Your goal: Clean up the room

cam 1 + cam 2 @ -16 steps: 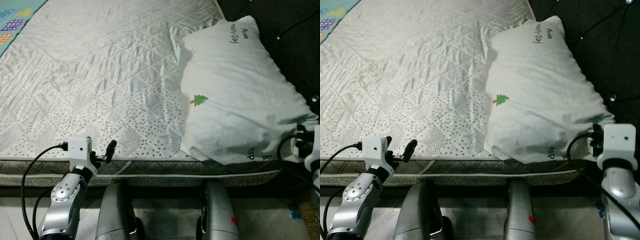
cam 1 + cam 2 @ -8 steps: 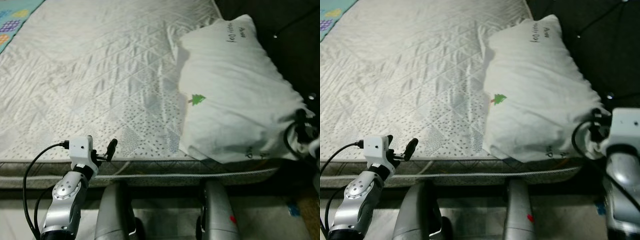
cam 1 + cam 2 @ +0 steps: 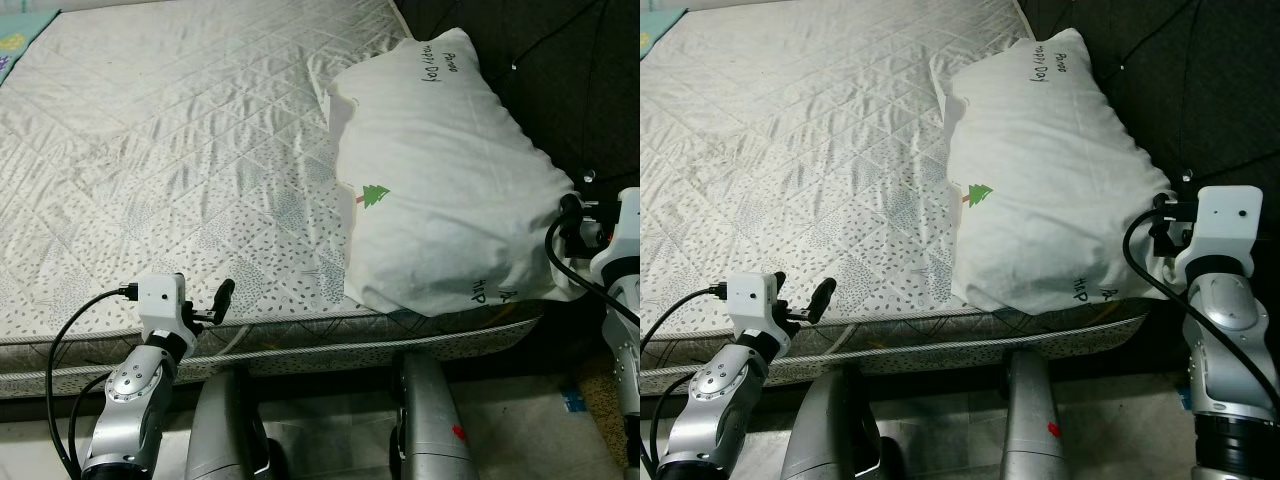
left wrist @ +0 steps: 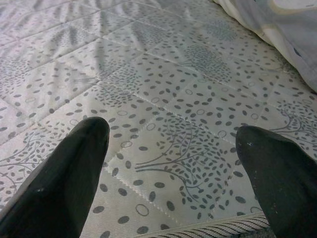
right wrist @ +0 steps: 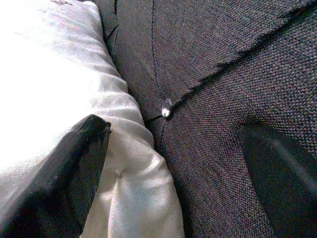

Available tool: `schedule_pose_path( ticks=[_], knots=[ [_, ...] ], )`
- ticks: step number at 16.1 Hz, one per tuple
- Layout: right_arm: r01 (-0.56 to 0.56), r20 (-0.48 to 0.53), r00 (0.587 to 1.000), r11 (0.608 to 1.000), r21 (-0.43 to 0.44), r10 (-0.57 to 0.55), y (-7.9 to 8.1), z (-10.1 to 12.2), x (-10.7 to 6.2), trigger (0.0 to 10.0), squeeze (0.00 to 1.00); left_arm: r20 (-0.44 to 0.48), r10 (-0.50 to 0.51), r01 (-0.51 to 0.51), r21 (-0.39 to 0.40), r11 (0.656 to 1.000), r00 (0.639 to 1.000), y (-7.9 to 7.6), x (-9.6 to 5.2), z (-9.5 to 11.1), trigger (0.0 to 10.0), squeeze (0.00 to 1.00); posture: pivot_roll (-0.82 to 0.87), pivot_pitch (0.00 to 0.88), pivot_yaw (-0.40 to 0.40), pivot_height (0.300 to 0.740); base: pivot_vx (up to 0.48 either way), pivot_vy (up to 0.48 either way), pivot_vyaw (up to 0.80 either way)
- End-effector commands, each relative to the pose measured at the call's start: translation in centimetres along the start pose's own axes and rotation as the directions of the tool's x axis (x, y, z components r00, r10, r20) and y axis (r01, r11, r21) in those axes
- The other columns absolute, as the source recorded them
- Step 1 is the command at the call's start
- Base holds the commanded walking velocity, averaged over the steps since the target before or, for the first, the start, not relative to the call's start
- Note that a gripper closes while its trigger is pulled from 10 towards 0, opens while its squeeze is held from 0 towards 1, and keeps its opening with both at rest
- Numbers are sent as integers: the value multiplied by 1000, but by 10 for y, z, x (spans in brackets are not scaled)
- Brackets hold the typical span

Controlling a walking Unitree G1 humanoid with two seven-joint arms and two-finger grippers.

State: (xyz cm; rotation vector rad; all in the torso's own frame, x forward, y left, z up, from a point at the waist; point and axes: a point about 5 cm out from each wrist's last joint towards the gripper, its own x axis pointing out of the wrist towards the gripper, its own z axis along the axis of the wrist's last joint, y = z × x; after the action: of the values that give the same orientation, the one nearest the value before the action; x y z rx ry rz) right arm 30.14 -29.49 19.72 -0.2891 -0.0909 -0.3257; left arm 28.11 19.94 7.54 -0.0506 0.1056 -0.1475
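Pillow (image 3: 445, 190), white with a small green tree print and dark lettering, lies on the right side of the bed (image 3: 180, 150), against the dark tufted headboard (image 3: 560, 80) and reaching the mattress's near edge. Right end effector (image 5: 173, 163) sits at the pillow's near right corner, fingers spread apart: one finger (image 5: 69, 173) against the pillow fabric, the other over the headboard cloth, nothing clamped. Left end effector (image 4: 171, 168) hovers over the near edge of the quilted mattress, released, fingers wide, holding nothing.
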Motion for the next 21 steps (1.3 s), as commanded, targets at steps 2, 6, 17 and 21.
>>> schedule_pose_path(
  ticks=[2, 6, 17, 21],
  knots=[
    [43, 153, 987, 998, 40, -49, -13, 37, 3, 10000, 1000, 0, 22, -22, 17, 1000, 1000, 6, -4, 0, 10000, 0, -16, 155, 70, 548, 0, 0, 0],
    [-97, 241, 968, 986, 138, 62, 22, 61, 19, 10000, 1000, 12, 4, -4, 17, 1000, 1000, 3, 4, 5, 10000, 0, -17, 158, 89, 548, 0, 0, 0],
    [-513, -59, 851, 851, 115, 522, 166, -10, 11, 10000, 1000, 20, 1, -1, 8, 1000, 1000, -3, 6, 6, 10000, 0, 33, 151, 85, 548, 0, 0, 0],
    [-374, -325, 850, 909, 183, 415, 149, -61, 1, 10000, 0, 11, 21, -21, 7, 1000, 1000, 1, 2, 3, 10000, 0, 25, 153, 73, 548, 0, 0, 0]
  ],
)
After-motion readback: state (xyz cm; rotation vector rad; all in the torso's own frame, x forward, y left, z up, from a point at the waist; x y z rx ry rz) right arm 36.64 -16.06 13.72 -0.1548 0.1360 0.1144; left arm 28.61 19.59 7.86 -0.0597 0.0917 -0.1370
